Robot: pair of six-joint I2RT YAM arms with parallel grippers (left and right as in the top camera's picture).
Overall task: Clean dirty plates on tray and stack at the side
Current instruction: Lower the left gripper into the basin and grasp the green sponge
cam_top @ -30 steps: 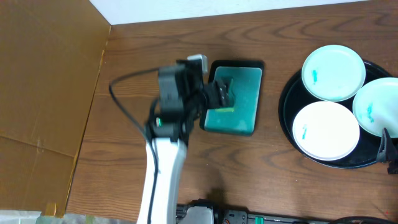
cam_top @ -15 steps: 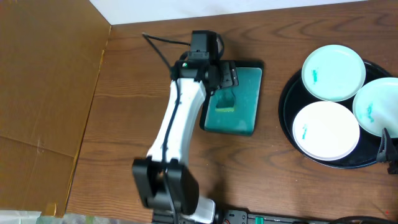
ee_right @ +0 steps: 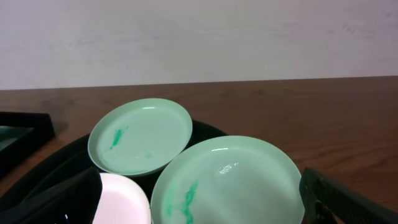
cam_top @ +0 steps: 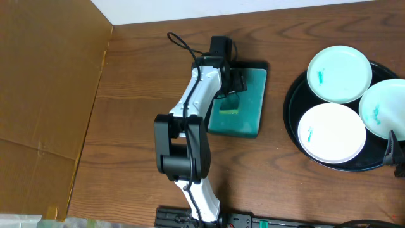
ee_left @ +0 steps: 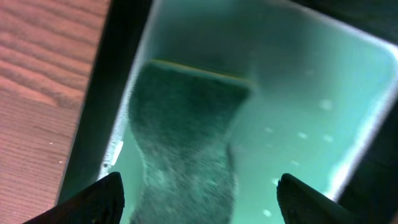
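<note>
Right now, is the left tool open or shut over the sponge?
Open. In the left wrist view the left tool has its fingertips far apart, one at each side of the sponge in the teal tray.

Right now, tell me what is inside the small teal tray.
One dark green sponge lies flat in the teal tray. The left gripper hangs open above it. The floor in view beside the sponge is bare; whatever is under the sponge is covered.
</note>
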